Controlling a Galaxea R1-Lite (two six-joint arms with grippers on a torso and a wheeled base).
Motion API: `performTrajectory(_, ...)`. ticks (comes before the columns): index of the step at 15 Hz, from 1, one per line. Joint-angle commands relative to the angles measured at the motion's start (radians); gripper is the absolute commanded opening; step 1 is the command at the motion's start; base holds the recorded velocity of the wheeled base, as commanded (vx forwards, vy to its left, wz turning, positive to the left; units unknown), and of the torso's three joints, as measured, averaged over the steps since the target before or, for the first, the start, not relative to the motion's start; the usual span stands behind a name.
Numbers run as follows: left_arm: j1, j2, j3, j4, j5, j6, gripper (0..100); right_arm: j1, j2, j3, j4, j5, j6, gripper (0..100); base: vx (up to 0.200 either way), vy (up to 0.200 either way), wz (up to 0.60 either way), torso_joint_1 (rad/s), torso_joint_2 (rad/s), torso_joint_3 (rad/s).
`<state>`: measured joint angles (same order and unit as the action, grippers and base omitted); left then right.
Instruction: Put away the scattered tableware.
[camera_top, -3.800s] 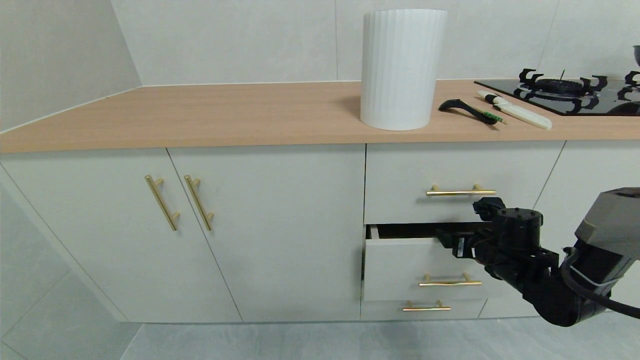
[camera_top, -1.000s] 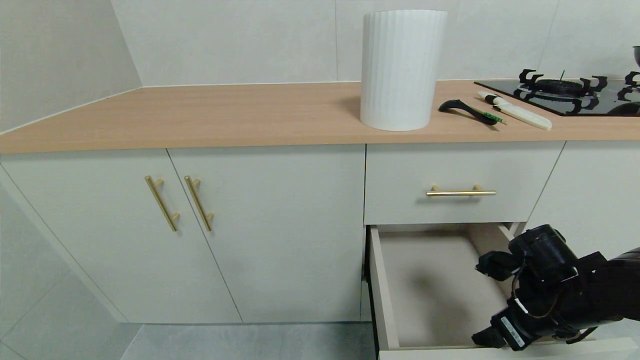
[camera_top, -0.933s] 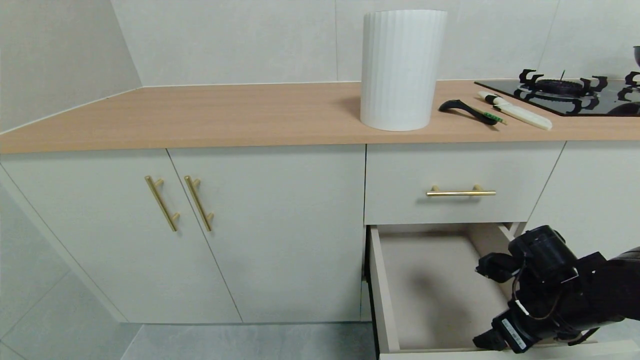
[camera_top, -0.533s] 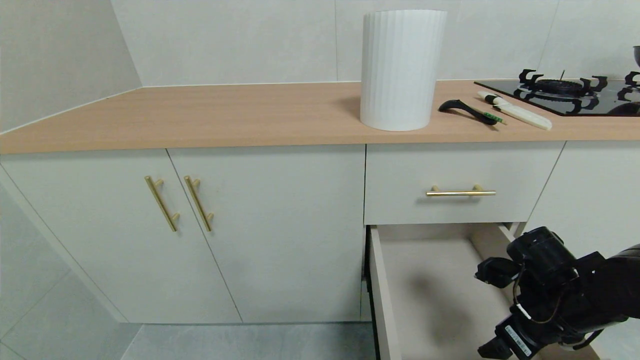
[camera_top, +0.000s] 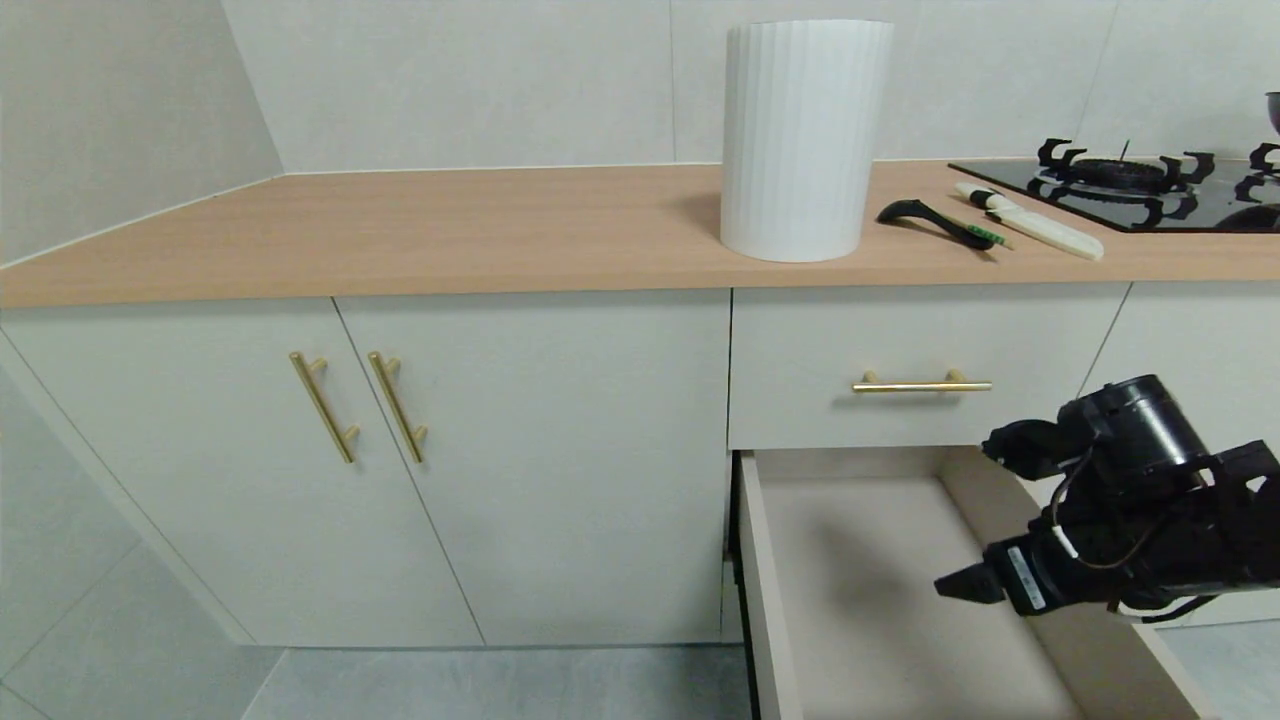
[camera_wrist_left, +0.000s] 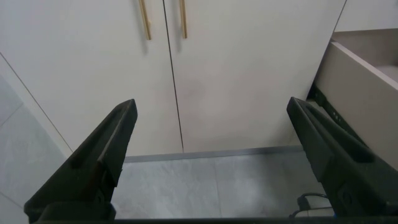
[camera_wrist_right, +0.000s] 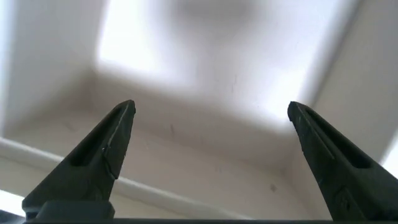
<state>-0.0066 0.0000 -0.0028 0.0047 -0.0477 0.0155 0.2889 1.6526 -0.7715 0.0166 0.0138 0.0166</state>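
On the wooden counter (camera_top: 450, 225) lie a black-handled utensil (camera_top: 932, 220), a thin green stick (camera_top: 985, 233) and a white knife (camera_top: 1032, 224), between the tall white ribbed cylinder (camera_top: 805, 140) and the hob. Below them the middle drawer (camera_top: 765, 580) stands pulled far out, its beige floor (camera_wrist_right: 205, 50) bare. My right gripper (camera_top: 992, 515) hangs open over the drawer's right side, holding nothing. It points into the drawer in the right wrist view, its fingers (camera_wrist_right: 99, 162) spread wide. My left gripper (camera_wrist_left: 211, 162) is open and low, facing the cabinet doors (camera_wrist_left: 168, 68).
A black gas hob (camera_top: 1130, 185) sits at the counter's far right. The top drawer with its gold handle (camera_top: 920, 384) is closed. Two cabinet doors with gold handles (camera_top: 360, 405) stand to the left, above grey floor tiles (camera_wrist_left: 205, 186). The open drawer's side (camera_wrist_left: 367, 81) juts out near my left gripper.
The middle drawer went from barely ajar to wide open, drawn out by my right gripper. In the last half second that gripper rose from the drawer's front to above its right side.
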Motion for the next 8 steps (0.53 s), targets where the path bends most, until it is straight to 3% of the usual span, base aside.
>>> performTrajectory(1, 0.000, 0.002, 0.000, 0.000, 0.000, 0.000, 100, -0.011, -0.069, -0.005, -0.032, 0.000, 0.005, 100, 0.000, 0.000, 0.00, 0.000, 0.00, 0.000)
performTrajectory(2, 0.000, 0.002, 0.000, 0.000, 0.000, 0.000, 100, -0.013, -0.128, 0.038, -0.179, -0.006, 0.005, 100, 0.000, 0.000, 0.00, 0.000, 0.00, 0.000)
performTrajectory(4, 0.000, 0.002, 0.000, 0.000, 0.000, 0.000, 100, -0.016, -0.162, 0.078, -0.285, -0.009, 0.000, 100, 0.000, 0.000, 0.00, 0.000, 0.00, 0.000)
performTrajectory(8, 0.000, 0.002, 0.000, 0.000, 0.000, 0.000, 100, -0.016, -0.168, 0.090, -0.317, -0.018, -0.003, 100, 0.000, 0.000, 0.00, 0.000, 0.00, 0.000)
